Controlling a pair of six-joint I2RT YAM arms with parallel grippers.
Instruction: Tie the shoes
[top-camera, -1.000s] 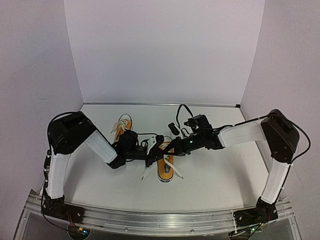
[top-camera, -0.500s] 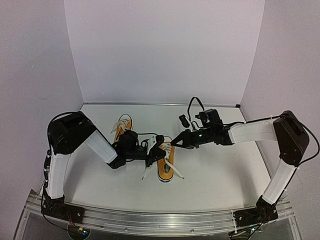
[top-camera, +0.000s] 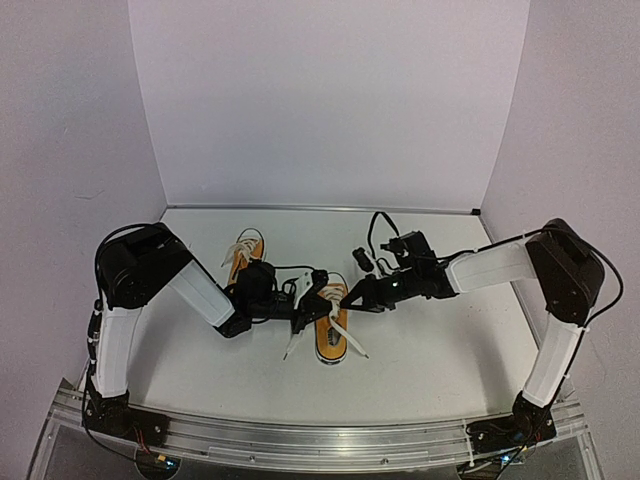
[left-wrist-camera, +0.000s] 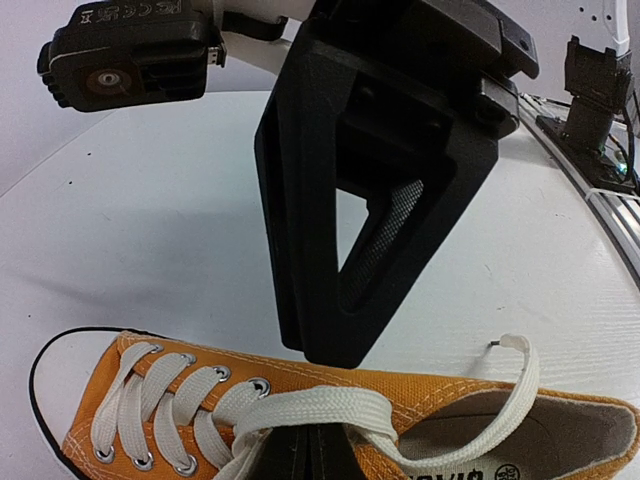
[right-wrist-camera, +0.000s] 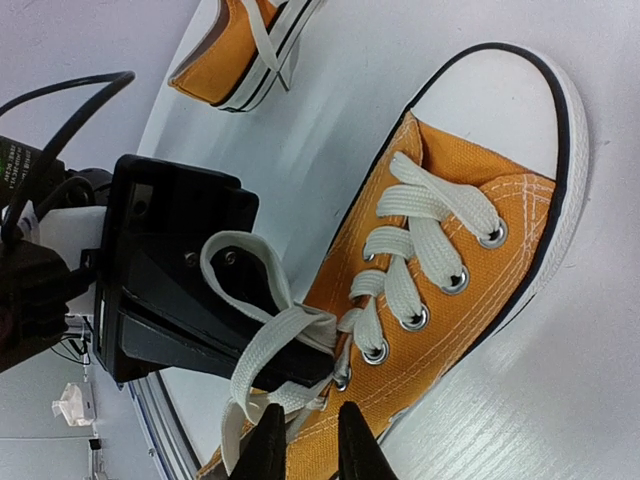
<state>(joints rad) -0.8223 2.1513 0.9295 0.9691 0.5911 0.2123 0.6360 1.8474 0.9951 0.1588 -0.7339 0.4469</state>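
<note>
One orange shoe (top-camera: 330, 338) lies mid-table, toe toward the back. It also shows in the left wrist view (left-wrist-camera: 455, 402) and the right wrist view (right-wrist-camera: 470, 250). My left gripper (top-camera: 312, 300) is at its tongue, jaws shut on a white lace loop (right-wrist-camera: 250, 290); the lace (left-wrist-camera: 330, 410) lies across the shut fingers (left-wrist-camera: 310, 452). My right gripper (top-camera: 350, 293) hovers at the shoe's right side, jaws a narrow gap apart with nothing gripped (right-wrist-camera: 305, 425). It fills the left wrist view (left-wrist-camera: 370, 180). The second shoe (top-camera: 243, 258) lies behind the left arm, also in the right wrist view (right-wrist-camera: 235, 50).
Loose lace ends trail off the near shoe to the left (top-camera: 290, 345) and right (top-camera: 355, 347). A black cable (top-camera: 372, 228) loops above the right wrist. White walls close in the back and sides. A metal rail (top-camera: 300, 440) runs along the table's near edge.
My right gripper drew back to the right away from the shoe, then came back left and down to its side. The left gripper and both shoes stayed put.
</note>
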